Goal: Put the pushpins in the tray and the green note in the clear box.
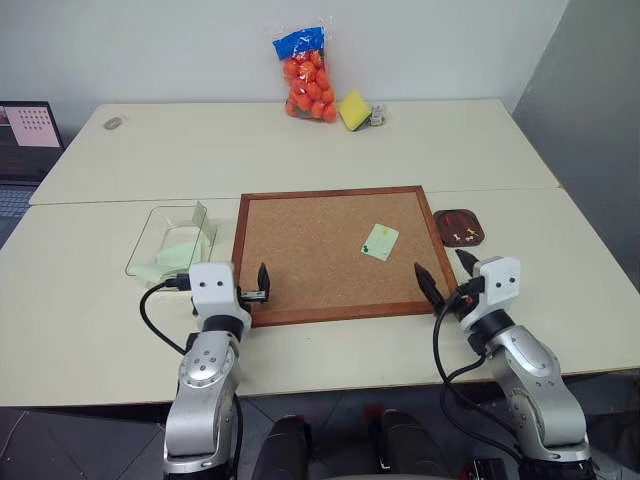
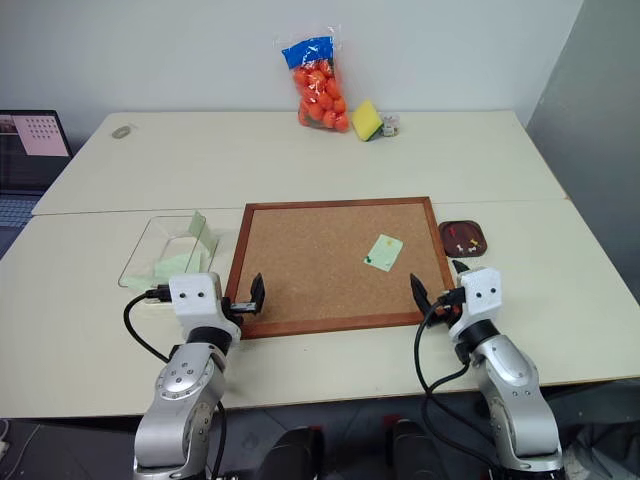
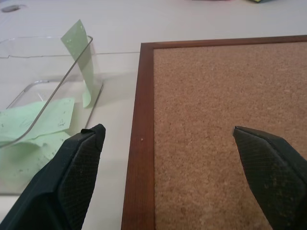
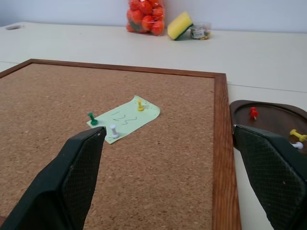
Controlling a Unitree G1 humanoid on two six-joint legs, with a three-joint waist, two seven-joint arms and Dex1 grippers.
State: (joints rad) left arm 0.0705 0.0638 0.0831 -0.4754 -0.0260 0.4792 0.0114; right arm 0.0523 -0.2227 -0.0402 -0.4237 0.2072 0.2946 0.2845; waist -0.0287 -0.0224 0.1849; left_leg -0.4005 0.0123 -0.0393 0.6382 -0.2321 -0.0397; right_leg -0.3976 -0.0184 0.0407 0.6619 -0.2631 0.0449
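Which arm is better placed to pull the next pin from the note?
Right. The note with its pins lies on the corkboard's right half, nearer the open right gripper and the tray.

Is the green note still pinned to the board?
Yes. The note lies on the corkboard with three pins stuck in it: green, white, yellow.
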